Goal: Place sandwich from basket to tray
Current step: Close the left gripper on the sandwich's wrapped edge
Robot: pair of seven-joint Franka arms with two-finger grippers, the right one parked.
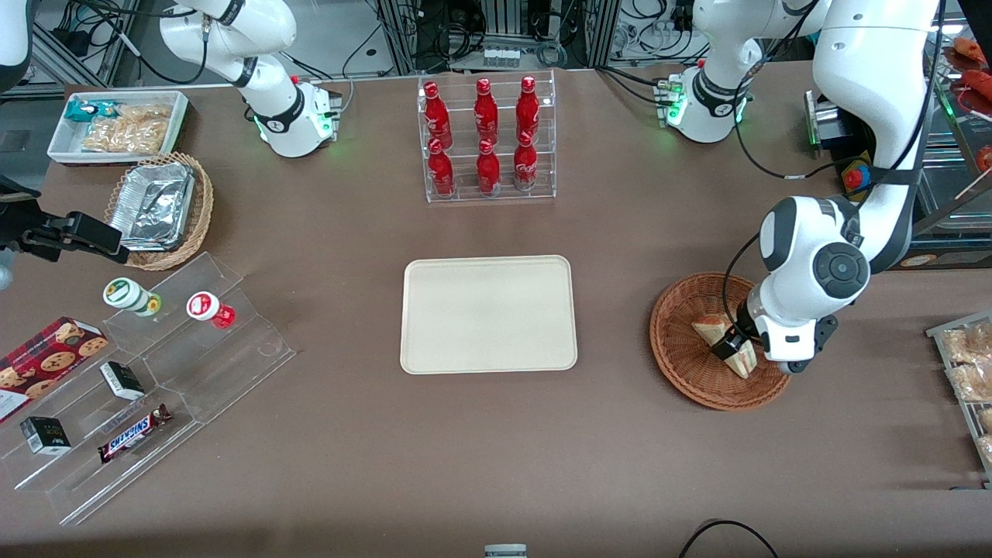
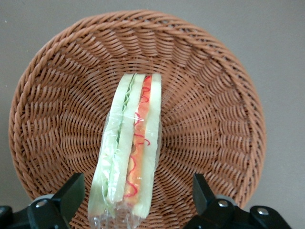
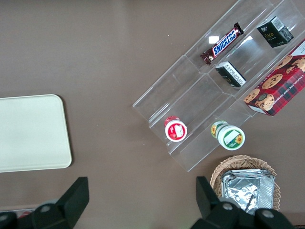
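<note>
Tray: I read the tray (image 1: 488,314) as lying flat mid-table, well apart from my gripper toward the parked arm's end, its whole surface bare. Bare brown table (image 1: 612,325) runs between its rim and the basket.

Bottle rack: the clear rack of red bottles (image 1: 487,138) stands farther from the front camera than the tray, well clear of the stretch between tray and basket.

Basket: the basket (image 1: 682,349) sits directly under my gripper. In the wrist view its woven rim (image 2: 28,86) rings the sandwich with open weave on both sides of it.

Sandwich: the sandwich (image 2: 131,148) lies in the basket on its side, filling layers facing up at my wrist camera. Its long axis runs straight out from between my fingers toward the basket's middle. The near end shows between the fingertips; the other end stops short of the rim. In the front view the same sandwich shows in the basket, partly hidden by the gripper.

Gripper: my gripper (image 1: 735,346) is above the basket, over the sandwich (image 1: 744,360). The fingers (image 2: 71,193) are spread wide, one on each flank of the wedge, with a visible gap to the wrap on both sides, so I am pinching nothing.

Snack rack: a wire rack of bagged snacks (image 1: 969,364) stands at the table edge on the working arm's end, apart from the basket.
</note>
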